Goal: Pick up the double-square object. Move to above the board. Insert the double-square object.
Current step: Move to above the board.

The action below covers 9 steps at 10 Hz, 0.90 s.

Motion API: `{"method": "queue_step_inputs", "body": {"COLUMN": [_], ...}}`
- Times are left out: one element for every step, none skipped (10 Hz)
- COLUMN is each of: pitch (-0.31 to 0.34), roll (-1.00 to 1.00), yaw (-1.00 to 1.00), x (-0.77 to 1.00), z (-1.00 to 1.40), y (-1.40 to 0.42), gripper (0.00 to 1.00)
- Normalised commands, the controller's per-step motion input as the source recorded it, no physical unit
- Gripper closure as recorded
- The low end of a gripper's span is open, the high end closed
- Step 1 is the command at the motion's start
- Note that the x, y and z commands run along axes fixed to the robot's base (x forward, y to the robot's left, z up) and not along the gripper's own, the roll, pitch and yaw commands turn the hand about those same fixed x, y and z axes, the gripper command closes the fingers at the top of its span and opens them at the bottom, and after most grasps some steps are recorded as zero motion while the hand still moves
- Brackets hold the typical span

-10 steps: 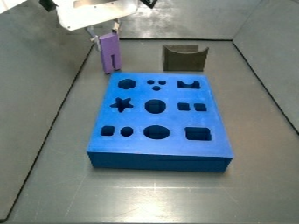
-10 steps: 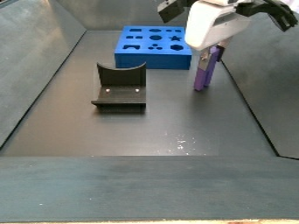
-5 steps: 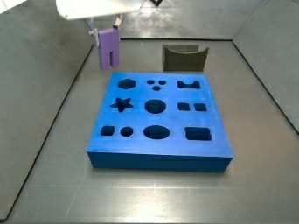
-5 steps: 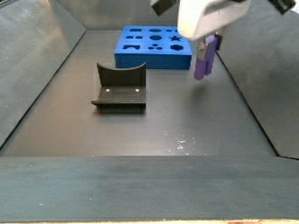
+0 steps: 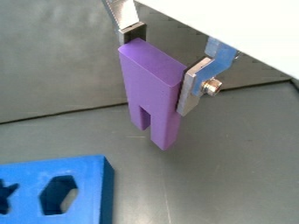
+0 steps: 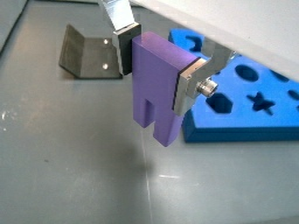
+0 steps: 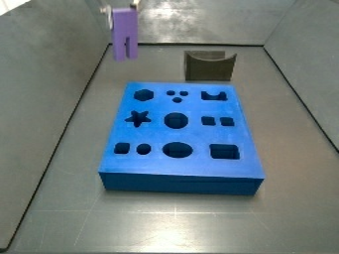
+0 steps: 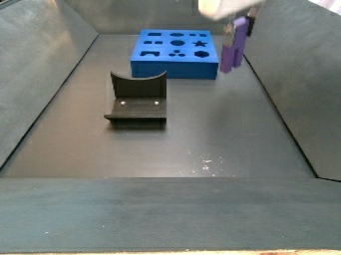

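Clamping the double-square object (image 5: pixel 153 92) between both plates, the jaws of the gripper (image 6: pixel 162 72) hold it upright, clear of the surface at the upper left of a side view (image 7: pixel 123 34). Pick-up appears complete. Next: carry it sideways above the board (image 7: pixel 180 171), then align with the matching cut-out.

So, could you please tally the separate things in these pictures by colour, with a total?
Purple: 1, the double-square object, held off the floor between the gripper's fingers.
Blue: 1, the board.
Dark: 1, the fixture.
Total: 3
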Motion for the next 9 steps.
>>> {"method": "queue_step_inputs", "body": {"pitch": [0.031,0.034,0.039,0.039,0.043,0.05,0.052,0.052,0.054], "roll": [-0.16,-0.15,-0.15,-0.14,-0.13,-0.12,-0.12,-0.11,-0.1], "yaw": [-0.02,-0.01,0.0,0.0,0.0,0.01,0.01,0.01,0.01], "x": [0.08,0.07,0.07,0.06,0.06,0.05,0.04,0.04,0.02], "z": [1.0,1.0,1.0,1.0,1.0,1.0,1.0,1.0,0.85], "y": [-0.02,-0.02,-0.01,-0.01,-0.01,0.0,0.0,0.0,0.0], "gripper": [1.0,1.0,1.0,1.0,1.0,1.0,1.0,1.0,1.0]}}
